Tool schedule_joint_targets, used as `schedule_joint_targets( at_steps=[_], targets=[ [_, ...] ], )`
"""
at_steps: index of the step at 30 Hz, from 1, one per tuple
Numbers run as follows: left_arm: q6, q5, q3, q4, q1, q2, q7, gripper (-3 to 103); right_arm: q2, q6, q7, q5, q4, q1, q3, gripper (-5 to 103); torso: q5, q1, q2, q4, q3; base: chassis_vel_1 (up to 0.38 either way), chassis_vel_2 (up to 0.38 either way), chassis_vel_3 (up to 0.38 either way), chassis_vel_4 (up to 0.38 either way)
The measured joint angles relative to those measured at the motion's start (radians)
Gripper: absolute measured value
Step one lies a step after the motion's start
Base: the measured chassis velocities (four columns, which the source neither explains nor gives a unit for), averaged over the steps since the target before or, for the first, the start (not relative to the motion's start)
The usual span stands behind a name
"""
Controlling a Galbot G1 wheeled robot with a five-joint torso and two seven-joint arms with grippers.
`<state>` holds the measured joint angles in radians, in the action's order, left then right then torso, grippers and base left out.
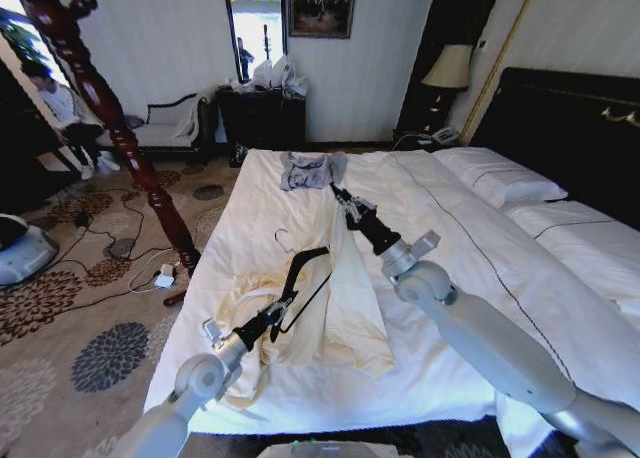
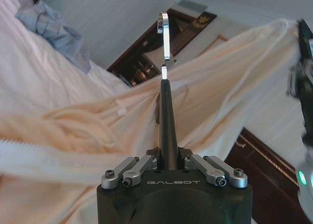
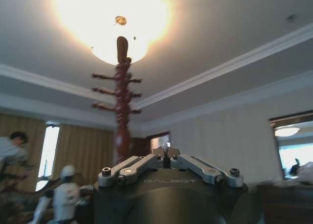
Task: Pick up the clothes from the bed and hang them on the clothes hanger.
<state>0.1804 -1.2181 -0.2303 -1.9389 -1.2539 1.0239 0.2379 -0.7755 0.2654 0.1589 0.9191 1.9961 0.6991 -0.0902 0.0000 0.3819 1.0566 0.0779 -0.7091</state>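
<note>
Left pincer (image 1: 285, 309) grips the clothes hanger (image 1: 300, 268); right pincer (image 1: 341, 200) pinches the clothes (image 1: 340, 308) above the bed (image 1: 470, 278). Keep fabric taut while threading.

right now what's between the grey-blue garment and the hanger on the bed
In the head view, the right gripper holding up the cream clothes, between the grey-blue garment and the hanger.

Cream long-sleeve clothes (image 1: 345, 308) partly lifted off bed (image 1: 470, 318), one part pulled up w/ rest crumpled on white duvet. Black clothes hanger (image 1: 300, 278) w/ silver hook, tilted, against the fabric.
</note>
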Motion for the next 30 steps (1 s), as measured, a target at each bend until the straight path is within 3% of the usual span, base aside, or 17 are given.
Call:
schedule_joint_targets(
  at_steps=[10,17,30],
  targets=[
    [0.007,-0.025,-0.012,0.03,0.095,0.028,-0.026,18,-0.004,0.006,0.081,-0.075,0.009,0.045,-0.125,1,0.0,0.0,0.0,-0.0002,0.0,0.0,0.0,0.0,0.0],
    [0.01,-0.027,-0.015,0.014,0.107,0.031,-0.038,18,-0.041,0.006,0.091,-0.11,-0.027,0.034,-0.2,1,0.0,0.0,0.0,-0.0002,0.0,0.0,0.0,0.0,0.0],
    [0.002,0.1,0.059,-0.019,0.039,-0.026,0.005,18,-0.094,0.003,0.038,-0.095,-0.119,-0.039,-0.141,1,0.0,0.0,0.0,-0.0002,0.0,0.0,0.0,0.0,0.0]
  ],
)
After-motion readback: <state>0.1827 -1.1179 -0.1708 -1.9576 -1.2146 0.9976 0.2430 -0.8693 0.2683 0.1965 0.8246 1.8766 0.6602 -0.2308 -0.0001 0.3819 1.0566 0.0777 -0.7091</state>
